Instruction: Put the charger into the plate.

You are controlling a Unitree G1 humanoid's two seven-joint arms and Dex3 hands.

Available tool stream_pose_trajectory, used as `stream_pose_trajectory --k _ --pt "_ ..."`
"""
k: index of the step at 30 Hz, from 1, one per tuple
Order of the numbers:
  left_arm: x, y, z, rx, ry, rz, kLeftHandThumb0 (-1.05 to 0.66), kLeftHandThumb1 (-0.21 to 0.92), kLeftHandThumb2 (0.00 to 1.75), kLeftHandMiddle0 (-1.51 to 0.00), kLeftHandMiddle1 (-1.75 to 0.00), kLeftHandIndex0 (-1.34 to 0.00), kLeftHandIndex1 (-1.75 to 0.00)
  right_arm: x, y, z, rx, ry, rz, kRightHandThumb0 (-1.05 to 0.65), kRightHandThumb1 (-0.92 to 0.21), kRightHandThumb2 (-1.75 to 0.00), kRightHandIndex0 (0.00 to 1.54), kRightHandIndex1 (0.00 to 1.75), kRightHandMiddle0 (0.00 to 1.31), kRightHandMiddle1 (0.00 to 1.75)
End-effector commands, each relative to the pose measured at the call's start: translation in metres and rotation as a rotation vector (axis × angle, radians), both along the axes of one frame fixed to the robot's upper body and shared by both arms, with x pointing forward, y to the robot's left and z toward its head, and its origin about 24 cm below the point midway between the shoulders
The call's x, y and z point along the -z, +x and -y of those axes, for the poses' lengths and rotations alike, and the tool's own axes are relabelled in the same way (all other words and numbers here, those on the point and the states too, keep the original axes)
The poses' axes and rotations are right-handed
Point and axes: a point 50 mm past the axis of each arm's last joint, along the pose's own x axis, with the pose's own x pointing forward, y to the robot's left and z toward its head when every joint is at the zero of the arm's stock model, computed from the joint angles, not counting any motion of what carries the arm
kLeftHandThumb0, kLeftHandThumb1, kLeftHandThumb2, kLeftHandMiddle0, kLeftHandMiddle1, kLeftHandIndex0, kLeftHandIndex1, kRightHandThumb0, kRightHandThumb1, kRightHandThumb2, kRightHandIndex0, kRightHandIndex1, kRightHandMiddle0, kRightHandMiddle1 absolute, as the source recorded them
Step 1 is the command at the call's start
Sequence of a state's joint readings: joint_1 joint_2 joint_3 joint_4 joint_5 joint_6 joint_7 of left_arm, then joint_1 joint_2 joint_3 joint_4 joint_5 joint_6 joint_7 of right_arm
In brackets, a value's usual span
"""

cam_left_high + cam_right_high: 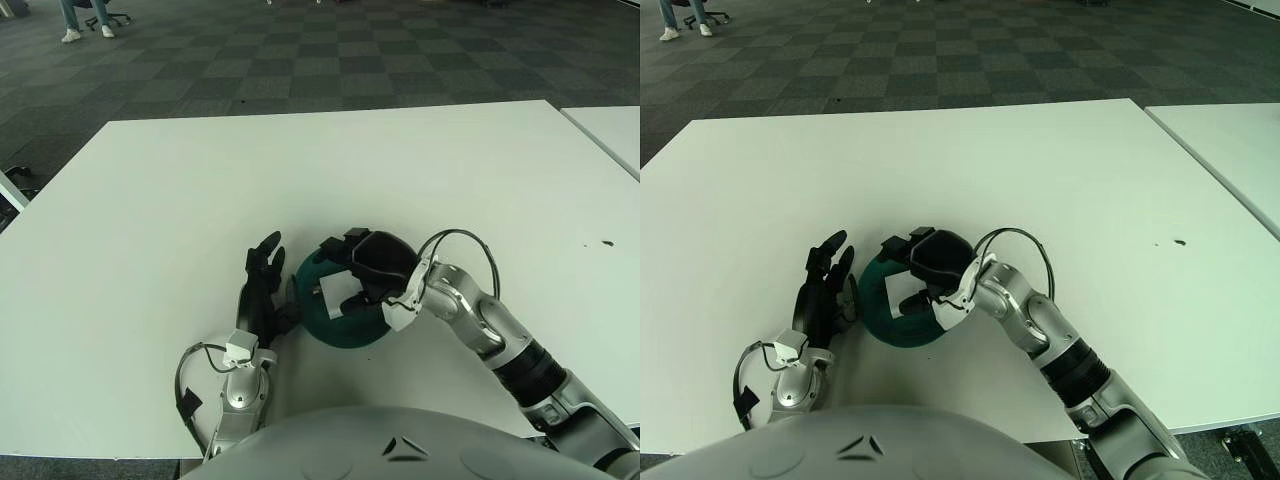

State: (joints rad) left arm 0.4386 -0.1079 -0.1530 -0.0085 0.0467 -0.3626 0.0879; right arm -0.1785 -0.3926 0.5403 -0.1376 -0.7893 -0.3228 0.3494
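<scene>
We see a white bench (330, 170) with a dark green plate (345, 325) near its near edge, roughly at the centre of the view. Our right hand (375, 268) is directly over the plate, coming in from the right, and covers most of the plate's far half. Its black fingers (352, 240) are curled downward over the plate. A small white charger (335, 292) shows just beneath the hand, inside the plate's rim, on the left part of the dish. The fingers are bent around it from above, but we cannot tell whether they actually grip the charger or it already lies loose in the plate. A thin black cable (470, 240) loops up from the right wrist.

Our left hand (262, 290) is just left of the plate, close beside its rim. Its dark fingers (266, 248) are stretched out and relaxed, pointing toward the far side of the bench, and they hold nothing. Whether it touches the plate's edge we cannot tell.

A second white bench (610, 130) shows at the far right, apart from ours. Beyond the benches lies a dark checkered carpet floor (300, 60), and a person's legs (72, 22) stand beside an office chair's base (110, 18) at the far left.
</scene>
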Motion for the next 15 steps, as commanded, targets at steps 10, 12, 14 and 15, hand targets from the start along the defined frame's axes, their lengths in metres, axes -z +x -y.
stream_pose_trajectory --k 10,12,14,15 --pt "0.007 -0.011 0.001 -0.018 -0.022 -0.071 -0.9 0.92 0.98 -0.28 -0.01 0.0 -0.61 -0.012 0.021 0.044 0.211 0.184 -0.227 -0.94 -0.92 -1.03 0.23 0.01 0.0 0.4" --pt "0.007 -0.012 0.001 -0.027 -0.01 -0.071 -0.91 0.92 0.98 -0.3 -0.02 0.0 -0.68 -0.016 0.023 0.06 0.283 0.274 -0.326 -0.95 -0.92 -1.03 0.23 0.0 0.0 0.36" --pt "0.007 -0.013 0.0 -0.032 -0.004 -0.072 -0.92 0.92 0.98 -0.33 -0.02 -0.02 -0.76 -0.014 0.022 0.067 0.334 0.348 -0.394 -0.96 -0.92 -1.02 0.23 0.01 0.0 0.33" --pt "0.007 -0.013 0.0 -0.032 -0.002 -0.072 -0.92 0.92 0.98 -0.34 -0.02 -0.03 -0.78 -0.012 0.021 0.067 0.355 0.378 -0.418 -0.96 -0.92 -1.02 0.23 0.01 0.0 0.33"
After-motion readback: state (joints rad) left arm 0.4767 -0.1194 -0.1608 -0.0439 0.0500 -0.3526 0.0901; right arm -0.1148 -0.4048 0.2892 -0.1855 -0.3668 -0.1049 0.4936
